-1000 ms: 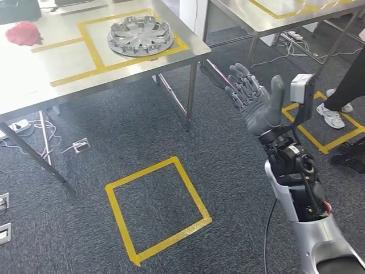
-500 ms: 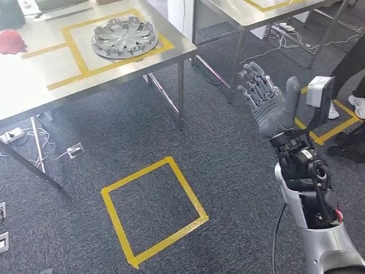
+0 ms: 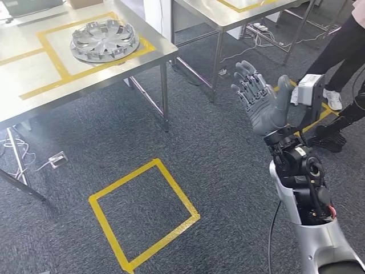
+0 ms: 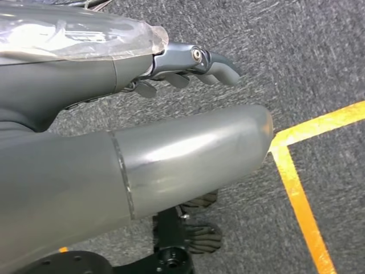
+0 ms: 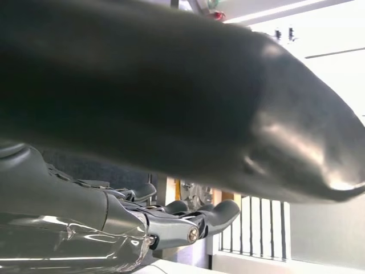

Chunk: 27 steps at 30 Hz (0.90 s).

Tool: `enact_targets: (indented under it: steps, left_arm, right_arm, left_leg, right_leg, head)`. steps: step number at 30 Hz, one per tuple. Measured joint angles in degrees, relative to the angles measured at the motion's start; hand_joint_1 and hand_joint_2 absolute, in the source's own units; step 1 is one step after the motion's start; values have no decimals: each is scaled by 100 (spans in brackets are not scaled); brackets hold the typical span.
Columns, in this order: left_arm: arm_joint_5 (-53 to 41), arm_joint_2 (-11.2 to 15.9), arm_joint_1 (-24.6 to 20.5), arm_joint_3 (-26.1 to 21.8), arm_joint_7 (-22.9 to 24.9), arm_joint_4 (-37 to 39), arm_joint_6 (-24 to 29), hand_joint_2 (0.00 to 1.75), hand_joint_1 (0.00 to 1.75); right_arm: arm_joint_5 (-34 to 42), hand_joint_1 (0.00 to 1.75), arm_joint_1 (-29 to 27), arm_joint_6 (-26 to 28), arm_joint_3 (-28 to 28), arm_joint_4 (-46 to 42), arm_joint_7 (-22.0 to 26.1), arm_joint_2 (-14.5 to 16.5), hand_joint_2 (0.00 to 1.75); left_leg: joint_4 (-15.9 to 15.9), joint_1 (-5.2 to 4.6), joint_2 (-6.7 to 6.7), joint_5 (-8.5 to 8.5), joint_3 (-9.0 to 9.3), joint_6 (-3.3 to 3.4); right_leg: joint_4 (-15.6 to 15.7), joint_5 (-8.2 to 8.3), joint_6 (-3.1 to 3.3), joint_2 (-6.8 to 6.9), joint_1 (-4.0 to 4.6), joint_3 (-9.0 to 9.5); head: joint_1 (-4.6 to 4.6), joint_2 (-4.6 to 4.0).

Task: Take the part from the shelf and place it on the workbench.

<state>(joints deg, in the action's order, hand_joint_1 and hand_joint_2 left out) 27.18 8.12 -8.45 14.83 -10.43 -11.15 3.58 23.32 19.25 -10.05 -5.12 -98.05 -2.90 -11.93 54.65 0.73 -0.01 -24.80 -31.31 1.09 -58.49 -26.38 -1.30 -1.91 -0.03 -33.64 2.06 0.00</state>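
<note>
The part, a silver wheel cover [image 3: 104, 40], lies flat inside a yellow tape outline on the steel workbench [image 3: 30, 91] at the upper left of the head view. My right hand [image 3: 260, 103] is raised in the air well to the right of the workbench, palm up, fingers spread, holding nothing. The right wrist view shows its thick thumb [image 5: 215, 97] and dark fingers [image 5: 194, 220] apart with nothing between them. In the left wrist view my left hand [image 4: 172, 114] hangs over the carpet, fingers [image 4: 189, 60] extended and empty.
A second steel table [image 3: 223, 11] stands at the back. A person's legs [image 3: 340, 51] and a white shoe [image 3: 329, 98] are at the right. A yellow tape square [image 3: 142, 211] marks the grey carpet in front. A floor socket [image 3: 58, 160] with cables lies under the workbench.
The whole picture has shifted left, so the camera has turned to the right. My right hand stays raised and open with nothing in it.
</note>
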Motion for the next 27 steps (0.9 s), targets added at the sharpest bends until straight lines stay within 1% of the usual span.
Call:
enact_targets:
  steps: [1,2,3,4,5,6,7,8,9,10,11,12,13,14,15,16,17,18,19,20,21,22,23,24,25,27]
  left_arm:
    - [-1,-1,-8,2,0,0,-2,0,0]
    - [-3,-3,-11,4,0,0,-5,0,0]
    - [-6,-5,-9,6,1,0,-9,0,0]
    - [-10,-6,-7,7,4,0,-13,0,0]
    - [-14,-8,-7,8,8,0,-15,0,0]
    - [-19,-9,-9,8,13,0,-19,0,0]
    - [-24,-10,-12,9,21,0,-21,0,0]
    - [-28,-10,-18,10,27,0,-23,0,0]
    - [-34,-9,-26,13,34,0,-24,0,0]
    - [-38,-7,-34,15,43,0,-23,0,0]
    - [-40,-5,-41,19,48,0,-22,0,0]
    - [-42,-3,-48,26,53,0,-20,0,0]
    - [-43,-2,-53,35,56,0,-18,0,0]
    - [-43,-2,-59,47,57,0,-15,0,0]
    - [-43,-2,-65,57,57,0,-14,0,0]
    - [-43,0,-69,67,57,0,-11,0,0]
    - [-42,1,-70,74,59,0,-10,0,0]
    - [-42,2,-67,80,61,0,-8,0,0]
    - [-41,2,-61,85,66,0,-7,0,0]
    - [-41,1,-56,89,69,0,-7,0,0]
    - [-41,0,-55,91,72,0,-7,0,0]
    - [-41,1,-57,92,74,0,-7,0,0]
    - [-41,5,-63,93,74,0,-6,0,0]
    - [-41,8,-71,93,73,0,-5,0,0]
    - [-39,12,-76,93,73,0,-3,0,0]
    - [-22,14,-80,94,72,0,1,0,0]
  right_arm:
    - [0,0,-1,-1,9,-5,-4,0,0]
    - [0,0,-2,-2,13,-9,-10,0,0]
    - [0,0,-6,0,13,-11,-17,0,0]
    - [0,0,-9,3,13,-11,-27,0,0]
    - [0,0,-12,5,13,-12,-35,0,0]
    - [0,0,-11,9,14,-15,-43,0,0]
    - [0,0,-4,12,15,-19,-48,0,0]
    - [0,0,12,14,16,-21,-50,0,0]
    - [0,0,36,15,17,-23,-50,0,0]
    - [0,0,60,15,18,-23,-49,0,0]
    - [0,0,78,15,19,-23,-49,0,0]
    - [0,0,90,15,21,-24,-48,0,0]
    - [0,0,96,15,21,-25,-46,0,0]
    - [0,0,110,15,20,-25,-44,0,0]
    - [0,0,128,15,19,-26,-42,0,0]
    - [0,0,143,15,17,-26,-39,0,0]
    - [0,0,152,15,15,-26,-38,0,0]
    - [0,0,152,15,14,-25,-39,0,0]
    - [0,0,149,15,12,-24,-39,0,0]
    - [0,0,147,15,11,-23,-40,0,0]
    - [0,0,148,15,11,-22,-41,0,0]
    - [0,0,150,15,11,-22,-40,0,0]
    - [0,0,153,15,11,-23,-39,0,0]
    - [0,0,157,15,12,-23,-38,0,0]
    - [1,0,163,12,12,-24,-37,0,0]
    - [3,0,174,-2,10,-24,-36,1,0]
  left_leg:
    - [-3,2,19,2,3,11]
    - [-1,1,38,-1,2,18]
    - [0,0,62,-3,4,20]
    - [2,0,86,-7,7,20]
    - [3,0,110,-13,16,15]
    - [5,2,133,-24,32,6]
    - [7,2,154,-37,50,-8]
    - [8,-8,171,-49,61,-28]
    - [12,-19,188,-55,59,-51]
    - [15,-31,209,-56,52,-75]
    - [14,-41,235,-52,43,-98]
    - [14,-40,263,-52,43,-125]
    - [36,-33,269,-78,45,-155]
    - [129,-27,241,-153,12,-184]
    - [340,-21,191,-289,-78,-210]
    - [694,-16,126,-483,-241,-227]
    - [1137,-18,77,-694,-459,-237]
    - [1551,-19,52,-851,-670,-242]
    - [1816,-20,40,-909,-814,-239]
    - [1832,-21,36,-838,-840,-229]
    - [1590,-21,30,-656,-738,-211]
    - [1155,-21,4,-415,-535,-185]
    - [688,-23,-43,-222,-314,-155]
    - [322,-27,-76,-86,-146,-134]
    - [102,-31,-99,-24,-48,-118]
    - [20,-43,-72,-9,-27,-89]
  right_leg:
    - [-363,-196,-25,66,-8,-155]
    - [-789,-391,-45,104,-14,-347]
    - [-1157,-521,-61,121,-23,-514]
    - [-1343,-541,-71,131,-33,-602]
    - [-1291,-443,-74,140,-42,-577]
    - [-989,-241,-70,160,-50,-430]
    - [-538,-22,-58,211,-53,-218]
    - [-116,130,-40,278,-37,-13]
    - [188,217,-12,330,-21,128]
    - [336,228,16,363,-5,186]
    - [360,212,46,356,14,190]
    - [368,224,80,322,13,180]
    - [382,236,109,297,7,181]
    - [397,248,142,272,0,186]
    - [412,263,173,251,-11,188]
    - [419,272,198,230,-17,185]
    - [418,276,218,205,-12,173]
    - [418,280,231,179,-7,163]
    - [417,283,238,149,-2,157]
    - [416,285,241,116,2,156]
    - [415,286,241,81,5,160]
    - [413,287,239,48,7,167]
    - [409,288,228,18,15,167]
    - [403,291,211,-16,22,160]
    - [398,295,188,-41,25,150]
    - [402,307,128,-87,22,134]
  head:
    - [38,0]
    - [80,0]
    - [110,0]
    - [132,0]
    - [155,0]
    - [179,0]
    - [202,0]
    - [217,0]
    - [226,0]
    - [222,0]
    - [206,0]
    - [191,0]
    - [176,0]
    - [160,0]
    - [134,0]
    - [100,0]
    - [59,0]
    - [21,0]
    - [-6,0]
    - [-24,0]
    - [-37,0]
    - [-47,0]
    - [-56,0]
    - [-62,0]
    - [-61,0]
    - [-55,0]
